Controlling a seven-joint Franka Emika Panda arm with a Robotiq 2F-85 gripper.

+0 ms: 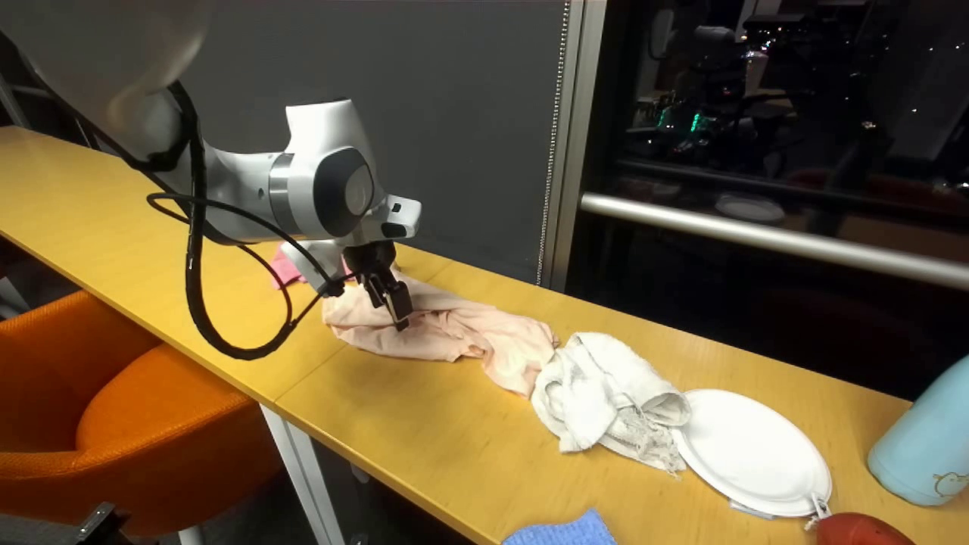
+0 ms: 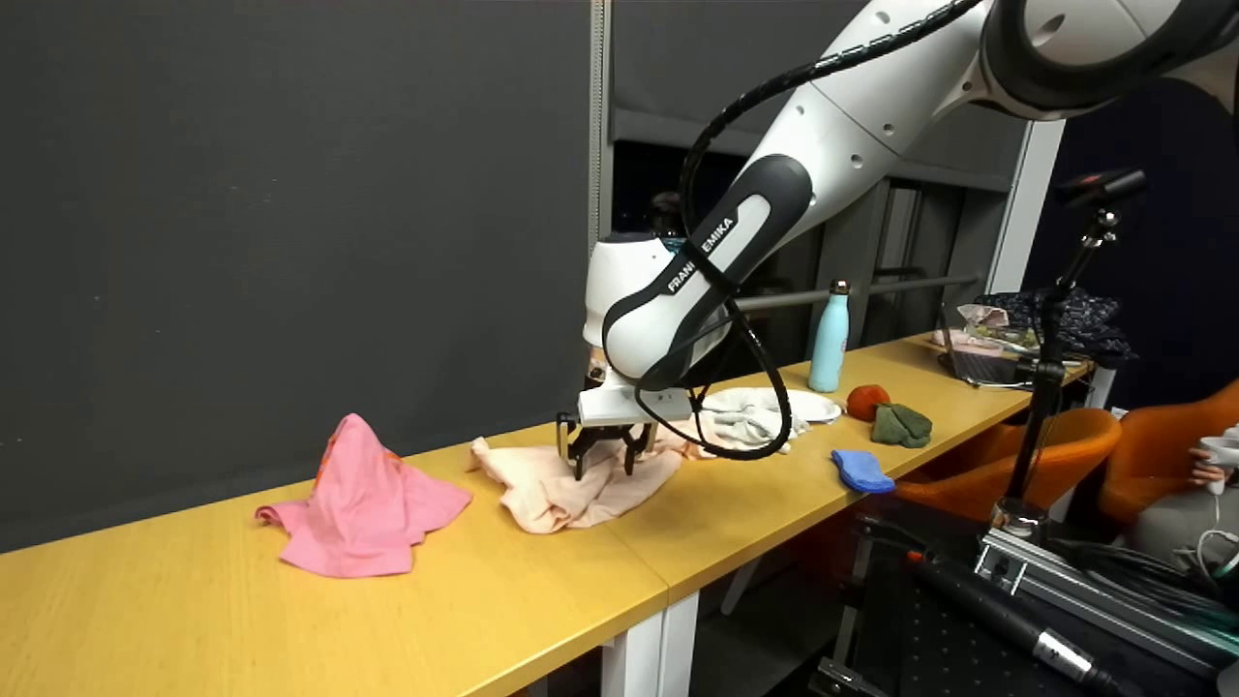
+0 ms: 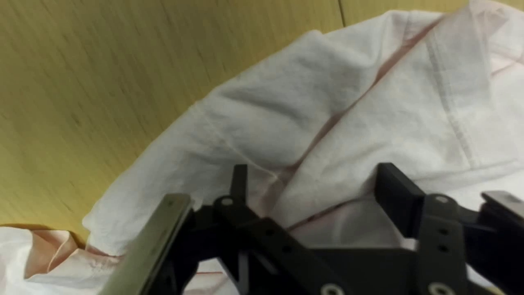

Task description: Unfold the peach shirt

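I find the pale peach soft-fabric shirt (image 1: 454,333) lying bunched lengthwise on the long yellow wood-topped table (image 1: 424,439), folded over on itself; its right end touches the crumpled white-grey fringed cloth (image 1: 606,397) in an exterior view; unfolding is, in my judgement, not yet achieved. My black 2-finger gripper (image 3: 312,170) points down left of the shirt's middle; the jaws stand parted with nothing pinched; in the wrist view a long diagonal fold passes between the 2 fingertips; whether either tip touches fabric I cannot tell. I judge the position deliberate: straddling that fold should let me take up a loose layer and draw it off what lies beneath; 1 foreseeable fault is pinching every layer at once, which would shift the bundle rather than spread it. The deep pink peaked cloth (image 2: 363,513) sits apart from the shirt, near its left end, in an exterior view; a spread in that direction may run into it. The round white plate (image 1: 757,454) lies farther right, against the white-grey cloth; a hard pull leftward could drag that cloth if the fabrics are caught together.
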